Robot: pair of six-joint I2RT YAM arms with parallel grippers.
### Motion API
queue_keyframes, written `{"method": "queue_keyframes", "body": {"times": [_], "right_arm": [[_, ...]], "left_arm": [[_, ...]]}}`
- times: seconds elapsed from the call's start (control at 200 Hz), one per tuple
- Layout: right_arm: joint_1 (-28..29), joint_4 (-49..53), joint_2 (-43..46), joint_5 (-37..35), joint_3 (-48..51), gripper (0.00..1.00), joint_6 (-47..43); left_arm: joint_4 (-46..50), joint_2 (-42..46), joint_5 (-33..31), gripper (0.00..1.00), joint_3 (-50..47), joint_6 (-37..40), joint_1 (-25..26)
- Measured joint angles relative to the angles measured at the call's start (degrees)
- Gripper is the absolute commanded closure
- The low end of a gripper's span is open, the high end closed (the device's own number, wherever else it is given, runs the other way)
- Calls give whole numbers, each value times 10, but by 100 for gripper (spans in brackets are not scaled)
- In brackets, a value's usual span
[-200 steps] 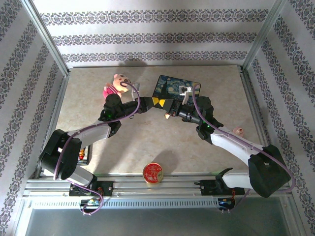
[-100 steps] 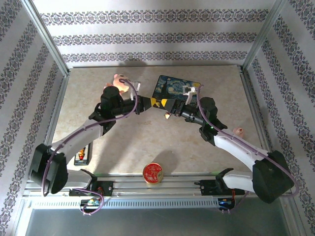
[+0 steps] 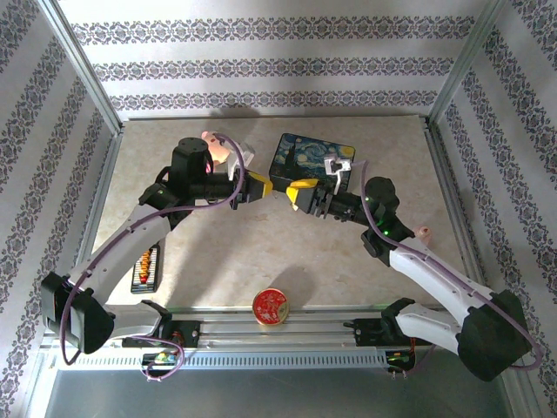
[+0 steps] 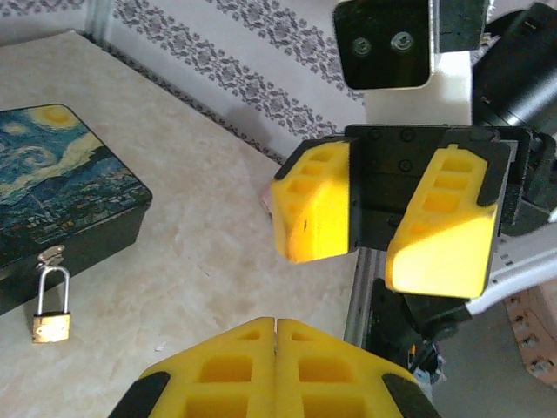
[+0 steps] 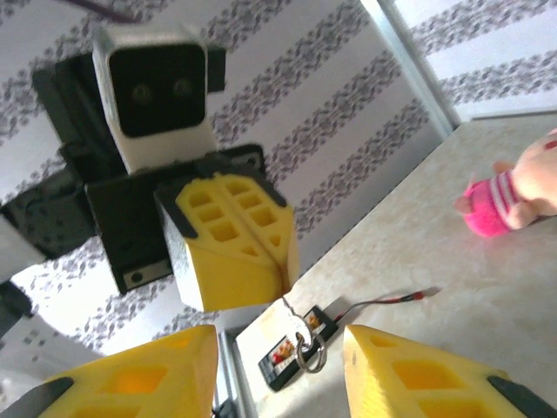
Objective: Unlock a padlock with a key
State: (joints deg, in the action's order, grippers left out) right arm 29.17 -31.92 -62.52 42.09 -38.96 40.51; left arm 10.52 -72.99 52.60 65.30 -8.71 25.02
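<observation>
pinching key in shut left gripper, ring below its fingers; holding right gripper half open, empty, opposite.

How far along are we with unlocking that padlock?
Done: the key hangs pinched in the shut left gripper. In hand: the right gripper faces it, open and empty. Still to do: the padlock hangs closed on the latch of the painted box; the key has yet to reach it, go in and turn.

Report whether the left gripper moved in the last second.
Yes: the left gripper, shut on the key, drew leftward away from the painted box's near-left corner.
</observation>
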Motion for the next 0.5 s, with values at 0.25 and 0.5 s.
{"method": "queue_keyframes", "body": {"times": [0.25,0.5], "right_arm": [[28,0,-33,41,-19,60,-19],[34,-1,-51,58,-33,66,-24]], "left_arm": [[8,13,40,100,0,10,0],[2,23,44,100,-1,5,0]]}}
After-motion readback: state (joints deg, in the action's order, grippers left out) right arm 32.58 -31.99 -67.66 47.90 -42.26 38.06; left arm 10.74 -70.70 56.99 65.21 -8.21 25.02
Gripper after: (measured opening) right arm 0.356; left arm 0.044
